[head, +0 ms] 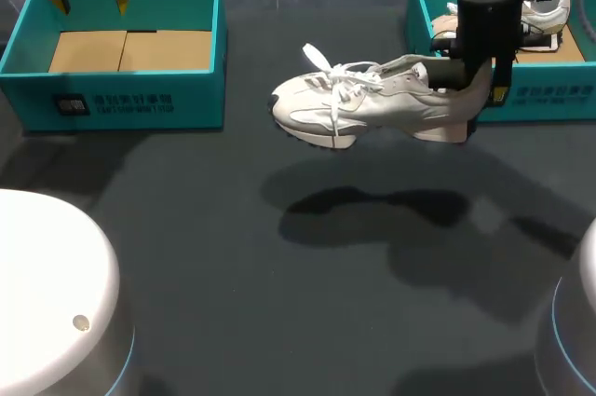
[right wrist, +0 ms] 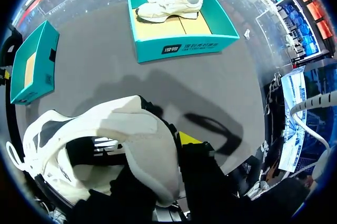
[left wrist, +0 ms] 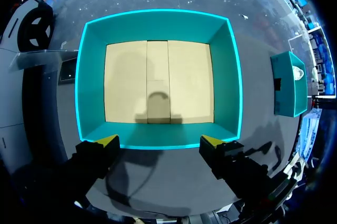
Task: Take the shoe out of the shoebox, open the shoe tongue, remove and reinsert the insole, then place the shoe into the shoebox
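A white laced shoe (head: 372, 102) hangs in the air above the middle of the table, toe toward the left. My right gripper (head: 477, 84) is shut on its heel collar, one finger inside the shoe and one outside. In the right wrist view the heel (right wrist: 142, 145) fills the space by the gripper (right wrist: 163, 153), and one yellow fingertip (right wrist: 189, 138) shows behind it. The teal shoebox (head: 503, 102) at the back right holds a second white shoe (head: 545, 14). My left gripper (head: 90, 0) stands open above the empty teal shoebox (head: 121, 98) at the back left.
The left box (left wrist: 158, 23) has a bare cardboard floor, seen just ahead of the left gripper (left wrist: 159, 142). The right wrist view shows both boxes: the right one (right wrist: 179, 47) and the left one (right wrist: 31, 60). The shoe's shadow lies on the dark tabletop (head: 233, 256).
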Robot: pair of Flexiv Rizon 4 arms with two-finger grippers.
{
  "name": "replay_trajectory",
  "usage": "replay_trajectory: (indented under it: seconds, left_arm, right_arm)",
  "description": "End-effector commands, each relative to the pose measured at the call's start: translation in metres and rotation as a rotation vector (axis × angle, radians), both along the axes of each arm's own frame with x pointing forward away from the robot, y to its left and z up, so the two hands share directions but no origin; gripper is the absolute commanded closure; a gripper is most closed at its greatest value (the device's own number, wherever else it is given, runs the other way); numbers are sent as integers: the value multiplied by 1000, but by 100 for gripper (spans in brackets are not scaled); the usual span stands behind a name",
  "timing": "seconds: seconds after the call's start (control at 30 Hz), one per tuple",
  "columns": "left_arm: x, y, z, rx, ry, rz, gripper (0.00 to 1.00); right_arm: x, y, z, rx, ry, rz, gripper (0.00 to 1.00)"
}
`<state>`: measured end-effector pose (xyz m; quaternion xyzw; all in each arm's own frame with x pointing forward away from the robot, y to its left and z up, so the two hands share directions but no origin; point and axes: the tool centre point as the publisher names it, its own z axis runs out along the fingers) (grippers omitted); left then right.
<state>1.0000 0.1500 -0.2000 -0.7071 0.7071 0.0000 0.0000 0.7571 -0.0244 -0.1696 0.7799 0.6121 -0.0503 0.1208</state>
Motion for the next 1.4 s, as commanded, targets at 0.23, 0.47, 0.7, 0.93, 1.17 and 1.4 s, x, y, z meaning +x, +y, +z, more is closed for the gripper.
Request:
replay_trajectory:
  seconds: [0.23,0.47,0.7,0.93,1.17,1.4]
  left_arm:
    - [0,0,0,0,0,0,0]
    - [0,0,0,0,0,0,0]
    - [0,0,0,0,0,0,0]
    - [0,0,0,0,0,0,0]
    - [0,0,0,0,0,0,0]
    - [0,0,0,0,0,0,0]
  right_arm:
    - [-48,67,-34,-71,-26,-6,100]
    - [-70,98,-67,-72,-23,-26,100]
    - [-82,110,-99,-68,-13,-46,100]
    - [-89,110,-133,-56,-19,-74,100]
    - [-93,112,-165,-44,-21,-80,100]
    - [-93,113,-185,-46,-8,-90,100]
